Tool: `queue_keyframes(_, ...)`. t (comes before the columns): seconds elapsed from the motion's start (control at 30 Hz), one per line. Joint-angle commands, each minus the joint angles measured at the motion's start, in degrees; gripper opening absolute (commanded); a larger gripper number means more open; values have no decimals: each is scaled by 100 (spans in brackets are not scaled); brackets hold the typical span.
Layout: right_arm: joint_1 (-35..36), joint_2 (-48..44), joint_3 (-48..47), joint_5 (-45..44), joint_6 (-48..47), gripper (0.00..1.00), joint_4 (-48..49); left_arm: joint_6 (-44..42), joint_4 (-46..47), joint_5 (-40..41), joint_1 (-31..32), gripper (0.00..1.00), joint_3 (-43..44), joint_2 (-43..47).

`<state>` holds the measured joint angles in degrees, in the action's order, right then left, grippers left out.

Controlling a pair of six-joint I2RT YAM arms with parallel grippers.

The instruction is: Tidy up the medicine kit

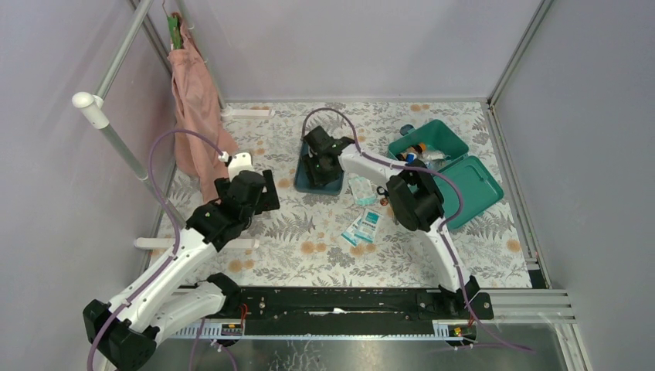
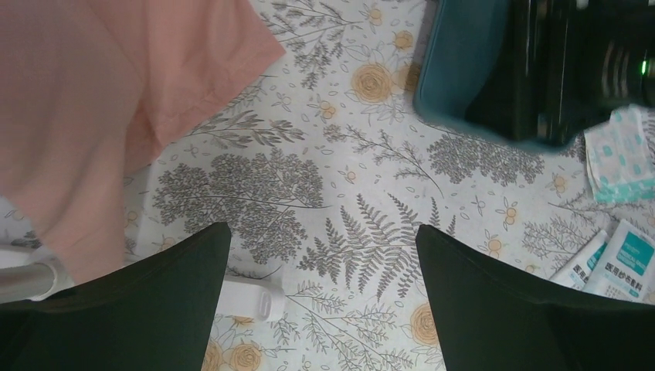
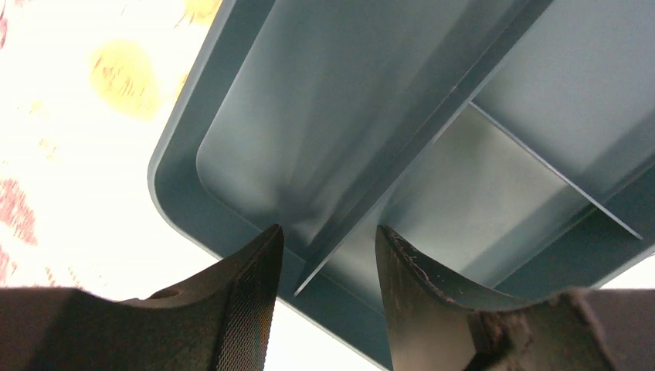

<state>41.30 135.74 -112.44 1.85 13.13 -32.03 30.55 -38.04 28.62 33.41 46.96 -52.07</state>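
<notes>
The medicine kit (image 1: 450, 133), a teal-green box, lies open at the back right with its lid (image 1: 475, 185) folded down toward me; small bottles (image 1: 414, 152) sit inside. A darker blue-teal divided tray (image 1: 303, 180) (image 2: 456, 69) (image 3: 255, 131) rests on the floral cloth at the back centre. My right gripper (image 1: 318, 158) (image 3: 328, 232) reaches down into the tray, jaws apart on either side of the thin divider wall (image 3: 402, 154), with a gap on each side. My left gripper (image 1: 265, 193) (image 2: 323, 228) hovers wide open over bare cloth, left of the tray, holding nothing.
Teal-and-white sachets (image 1: 363, 226) (image 2: 618, 263) and a pale gauze pack (image 1: 361, 189) (image 2: 620, 154) lie between tray and kit. A pink cloth (image 1: 197, 116) (image 2: 93, 100) hangs from a pole at the left. A white bar (image 2: 247, 301) lies under the left gripper.
</notes>
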Motion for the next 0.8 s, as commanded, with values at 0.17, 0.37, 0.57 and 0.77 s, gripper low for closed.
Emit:
queue_keyframes(0.17, 812, -1652, 2565, 581, 974, 55, 495, 383, -357, 875, 43, 99, -11, 661)
queue_keyframes(0.37, 1001, -2847, 3106, 192, 958, 64, 423, 382, -362, 856, 47, 99, -21, 696)
queue_keyframes(0.57, 973, -4089, 3354, -1208, 1150, 70, 227, 390, -361, 856, 52, 99, -16, 711)
queue_keyframes(0.77, 238, -4807, 4242, -1877, 1353, 69, 36, 391, -340, 822, 86, 99, -28, 723)
